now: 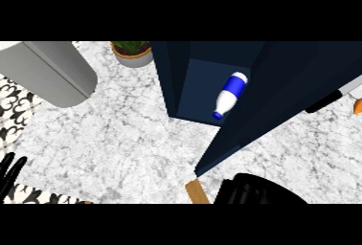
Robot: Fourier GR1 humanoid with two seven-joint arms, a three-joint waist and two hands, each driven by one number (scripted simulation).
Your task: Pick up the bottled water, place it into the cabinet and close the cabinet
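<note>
Head view. Bottled water [230,95] lies inside open cabinet [173,76], long axis diagonal, cap lower left. Door [240,129] swung out over counter [127,139], with wide marble to its left. Left hand [10,170] at lower-left edge, fingers straight, holding nothing. Right hand [254,189] is a dark mass, cut off; I cannot tell its state.

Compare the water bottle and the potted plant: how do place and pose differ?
The water bottle lies tilted inside the open cabinet; the potted plant stands upright on the counter, left of the cabinet. The bottle is blue and white; the plant is green in a greyish-brown pot. Both are far smaller than the cabinet.
</note>
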